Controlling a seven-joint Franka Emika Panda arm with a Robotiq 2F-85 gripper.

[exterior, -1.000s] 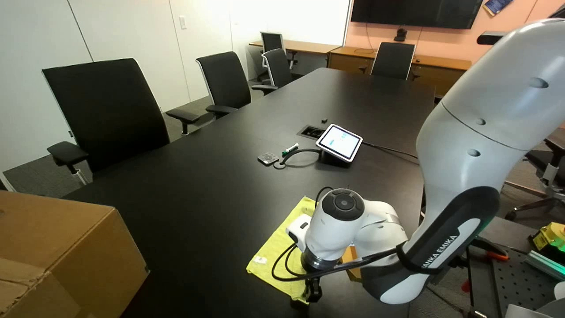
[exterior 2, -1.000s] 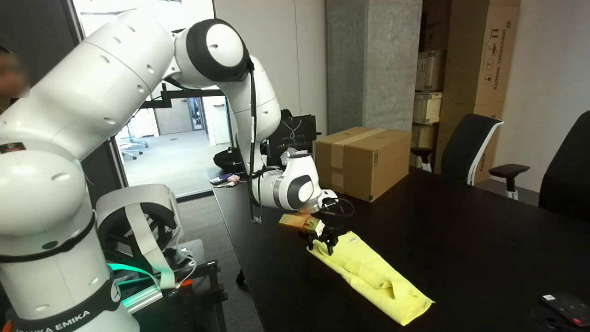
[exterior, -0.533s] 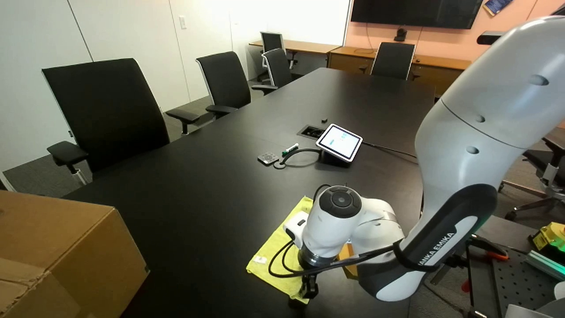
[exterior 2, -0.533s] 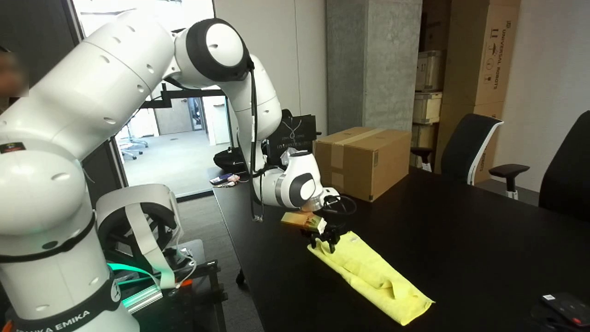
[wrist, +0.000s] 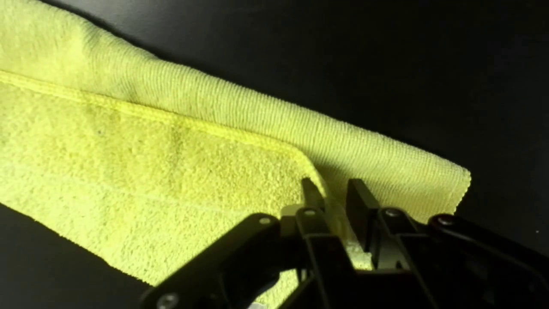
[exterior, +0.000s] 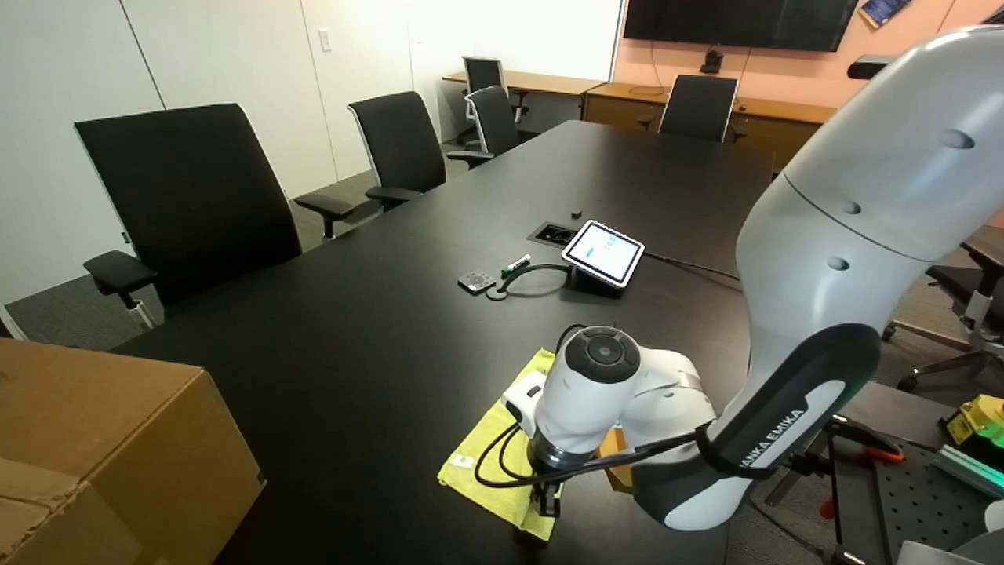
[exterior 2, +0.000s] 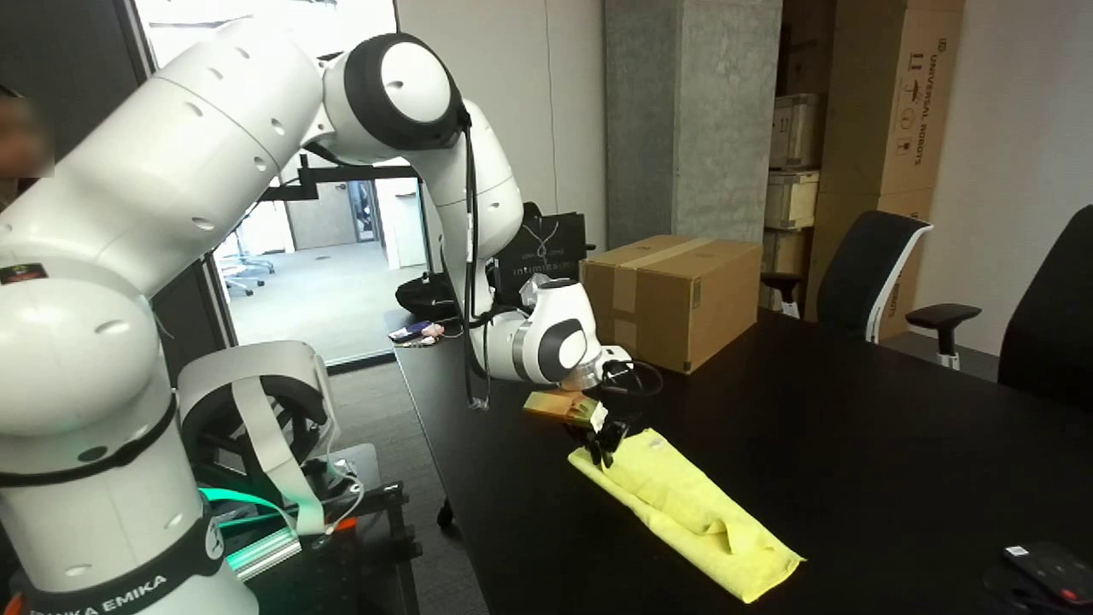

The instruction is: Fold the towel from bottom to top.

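Note:
The yellow towel [wrist: 193, 167] lies on the dark table, one layer turned over another, in a long strip. In the wrist view a hem [wrist: 240, 136] runs across it and curves down between the fingers. My gripper [wrist: 331, 181] is at one end of the towel, its jaws partly apart with the hem's corner between them; a gap still shows beside the cloth. Both exterior views show the gripper [exterior: 547, 501] low over the towel [exterior 2: 683, 504] at one end. How the cloth lies deep between the fingers is dark and hard to see.
A cardboard box [exterior: 133, 463] stands on the table beyond the towel. Farther along the table are a tablet [exterior: 604, 253] on a stand, a marker [exterior: 516, 265] and a small square [exterior: 476, 282]. A remote [exterior 2: 1059, 572] lies near the table's side in an exterior view.
My jaws have come closer together around the towel's corner, and the cloth there has bunched up slightly. The gripper has shifted a little over the towel; the rest of the cloth stays put.

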